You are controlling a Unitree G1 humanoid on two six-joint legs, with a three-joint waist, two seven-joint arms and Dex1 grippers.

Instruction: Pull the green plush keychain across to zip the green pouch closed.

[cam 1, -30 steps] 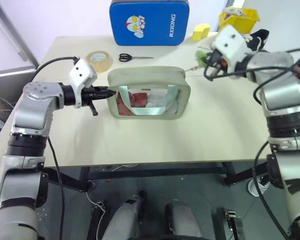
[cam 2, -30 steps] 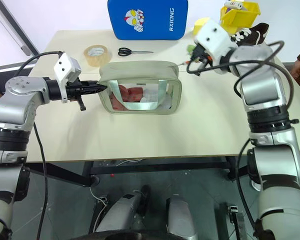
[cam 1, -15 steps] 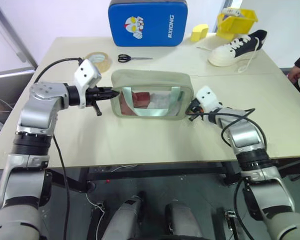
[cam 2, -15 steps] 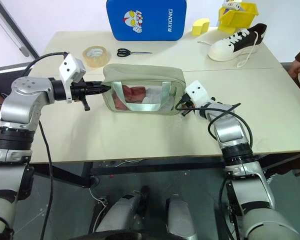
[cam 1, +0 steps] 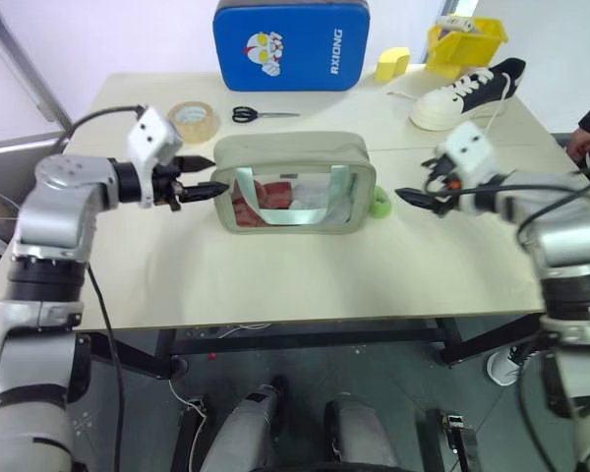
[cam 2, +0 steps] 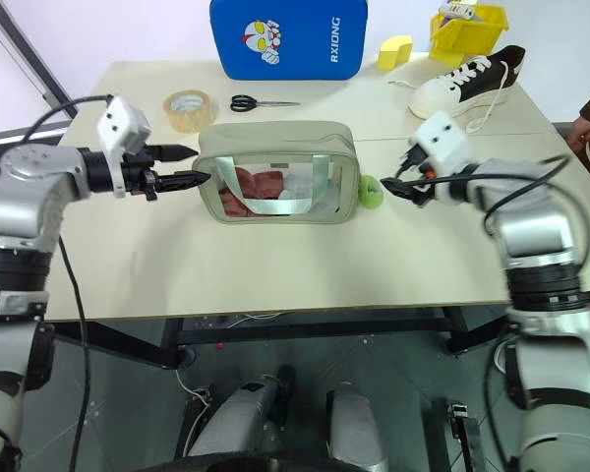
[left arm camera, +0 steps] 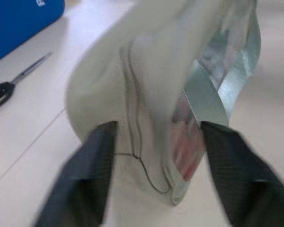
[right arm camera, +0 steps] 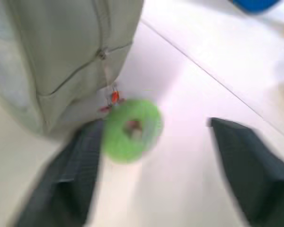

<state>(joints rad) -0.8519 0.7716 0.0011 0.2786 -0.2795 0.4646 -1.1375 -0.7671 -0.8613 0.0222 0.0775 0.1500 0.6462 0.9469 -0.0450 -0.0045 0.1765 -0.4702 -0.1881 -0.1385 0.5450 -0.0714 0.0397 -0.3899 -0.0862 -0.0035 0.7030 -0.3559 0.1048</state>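
Now both hands sit off the two ends of the green pouch, which stands upright in the middle of the table with its clear window facing the robot and something red showing behind the strap. Over on the robot's right end, the green plush keychain hangs loose from the zipper pull, resting against the pouch's end wall just above the table. The right hand is near it, a little to the right, fingers spread wide with nothing held between them. From the right wrist view the keychain sits between the two dark fingers and closer to one of them, a small red clip linking it to the zipper line on the pouch's end.

On the other end, the left hand points at the pouch's left end, fingers apart, the lower tip right at the fabric edge; touching or not, hard to say. The left wrist view has the pouch's rounded end and its zipper seam between the open fingers.

Behind the pouch lie a roll of tape and a pair of scissors, with a blue padded case standing at the back edge. Off to the right rear are a yellow sponge, a yellow bin and a black-and-white sneaker.
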